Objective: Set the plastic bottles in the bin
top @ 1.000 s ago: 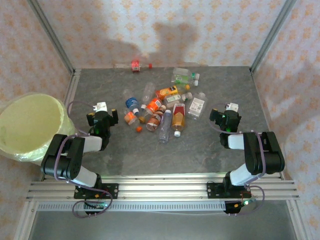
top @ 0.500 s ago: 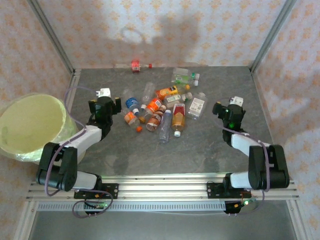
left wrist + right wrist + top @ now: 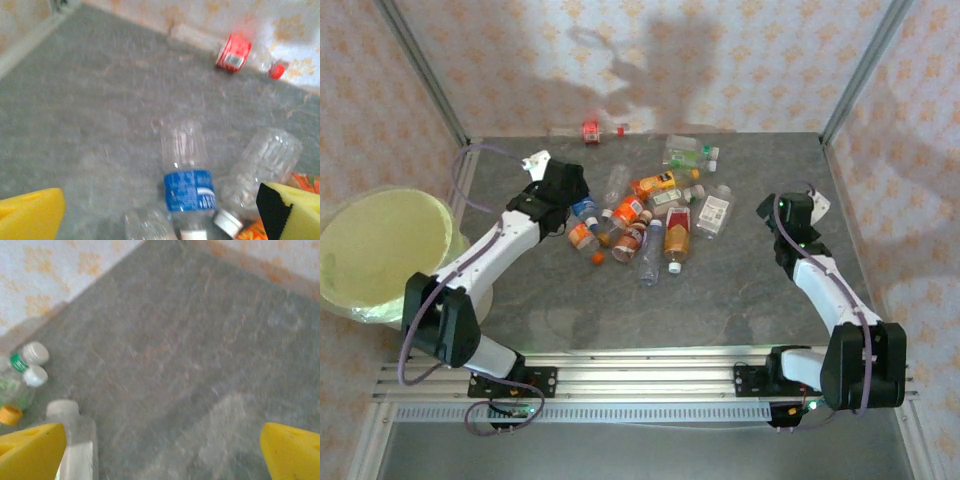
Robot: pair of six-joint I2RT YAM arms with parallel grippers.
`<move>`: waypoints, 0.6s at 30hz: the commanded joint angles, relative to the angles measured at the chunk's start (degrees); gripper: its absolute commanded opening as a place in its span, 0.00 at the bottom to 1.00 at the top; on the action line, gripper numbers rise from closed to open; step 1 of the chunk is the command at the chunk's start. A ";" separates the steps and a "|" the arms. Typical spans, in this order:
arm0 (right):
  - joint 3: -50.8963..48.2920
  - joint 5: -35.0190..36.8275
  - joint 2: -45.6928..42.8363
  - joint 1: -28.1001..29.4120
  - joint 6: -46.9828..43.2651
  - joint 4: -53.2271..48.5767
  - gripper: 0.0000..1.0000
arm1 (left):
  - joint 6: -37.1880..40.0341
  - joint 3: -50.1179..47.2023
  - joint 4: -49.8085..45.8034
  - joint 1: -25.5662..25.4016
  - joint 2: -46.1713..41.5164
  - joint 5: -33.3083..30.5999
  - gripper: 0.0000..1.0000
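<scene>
A: Bottles (image 3: 650,215), where were they?
B: Lying in a pile on the table (image 3: 740,290); the bin (image 3: 380,255) stood well left of the pile, off the table's edge. One red bottle (image 3: 590,130) lay apart, beyond the pile by the wall (image 3: 720,60).
A: And the grippers?
B: Left gripper (image 3: 160,215) hovered at the pile's left edge, pads (image 3: 30,212) spread over a blue-labelled bottle (image 3: 189,190). Right gripper (image 3: 161,450) hung right of the pile, its pads spread too.

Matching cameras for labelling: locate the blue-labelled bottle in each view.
Top external: blue-labelled bottle at the left edge of the pile.
Left wrist: bottom centre, cap toward the bottom edge.
Shared landmark: red cola-labelled bottle by the far wall.
</scene>
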 commanded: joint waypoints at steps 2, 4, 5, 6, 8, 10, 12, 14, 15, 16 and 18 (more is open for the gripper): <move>2.36 -6.16 -2.22 0.09 1.06 -9.44 0.99 | -15.31 2.10 -12.03 -1.68 3.89 11.57 1.00; 3.21 -8.13 -2.11 0.11 0.63 -11.23 0.99 | -17.23 3.52 -14.00 -3.49 5.39 12.02 1.00; 3.45 -8.99 -2.06 0.09 0.39 -11.62 0.99 | -18.14 4.84 -15.70 -4.21 6.38 12.03 1.00; 3.54 -9.53 -2.02 0.08 0.36 -11.66 0.99 | -18.63 5.74 -16.66 -4.73 7.40 12.44 1.00; 3.50 -10.33 -1.78 0.05 0.52 -10.90 0.99 | -19.97 7.13 -17.52 -5.67 9.39 14.21 1.00; 3.59 -10.65 -1.57 0.04 0.94 -10.39 0.99 | -21.69 7.72 -18.75 -5.73 10.71 14.47 1.00; 3.67 -10.77 -1.43 0.04 1.10 -10.21 0.99 | -21.60 8.21 -20.89 -5.76 11.85 11.82 1.00; 3.61 -10.62 -1.65 0.04 0.96 -10.16 0.99 | -19.45 8.82 -22.68 -5.73 13.26 8.11 1.00; 3.51 -10.47 -1.73 0.05 0.88 -10.18 0.99 | -18.34 8.97 -23.39 -5.46 14.24 6.85 1.00; 3.46 -10.22 -1.75 0.04 0.67 -10.05 0.99 | -17.13 8.85 -23.18 -5.09 15.28 7.01 1.00; 3.41 -9.72 -1.98 0.11 0.24 -10.22 0.99 | -15.28 8.33 -21.58 -4.24 16.67 9.09 1.00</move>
